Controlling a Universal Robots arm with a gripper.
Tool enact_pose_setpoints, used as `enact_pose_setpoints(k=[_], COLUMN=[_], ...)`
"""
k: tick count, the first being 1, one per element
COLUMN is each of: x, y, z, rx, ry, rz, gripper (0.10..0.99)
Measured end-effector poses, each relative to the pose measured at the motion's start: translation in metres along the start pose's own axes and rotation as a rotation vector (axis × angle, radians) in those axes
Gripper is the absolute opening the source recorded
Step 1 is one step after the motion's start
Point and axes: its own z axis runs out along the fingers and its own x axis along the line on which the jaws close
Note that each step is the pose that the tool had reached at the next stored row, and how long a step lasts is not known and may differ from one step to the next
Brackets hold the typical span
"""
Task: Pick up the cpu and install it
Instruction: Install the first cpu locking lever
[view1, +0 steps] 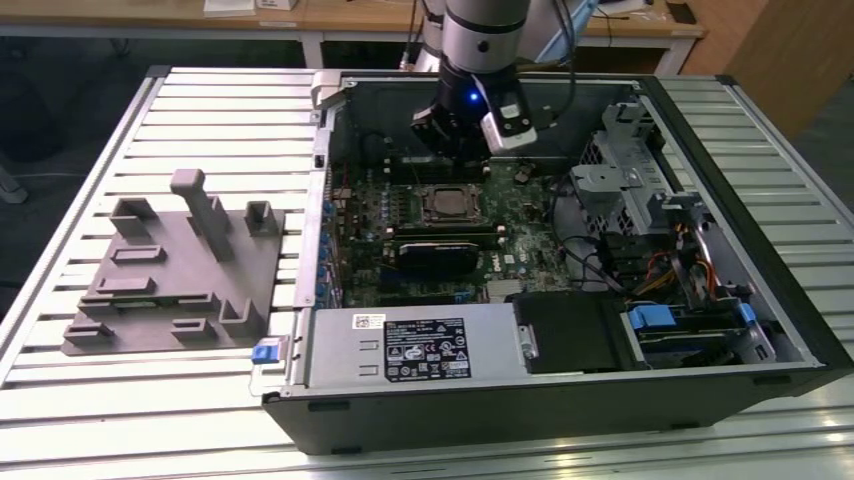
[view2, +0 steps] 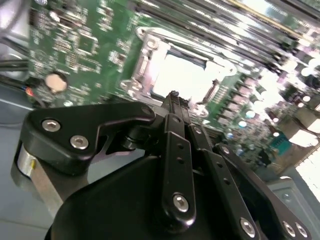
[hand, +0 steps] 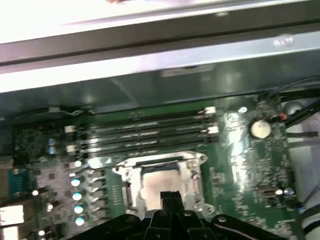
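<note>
Gripper (hand: 167, 196) closed, above pale square cpu (hand: 158, 181).

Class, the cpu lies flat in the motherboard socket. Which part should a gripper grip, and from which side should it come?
Two opposite edges of the cpu, from straight above. It lies flat, pale top up, and the socket frame rings it, so a sideways approach is probably blocked. The gripper hangs above it.

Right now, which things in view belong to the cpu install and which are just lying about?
Job: cpu, lying in the socket; gripper, fingers shut, close over it.
Lying about: grey tray; power supply; drive bay.
</note>
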Motion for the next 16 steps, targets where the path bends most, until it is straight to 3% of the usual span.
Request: enact_pose_setpoints(k=[16], x=[0.0528], y=[-0.0082], z=[0.0012], rx=[-0.001], ry=[0.0001], rz=[0.000], gripper=[0.106])
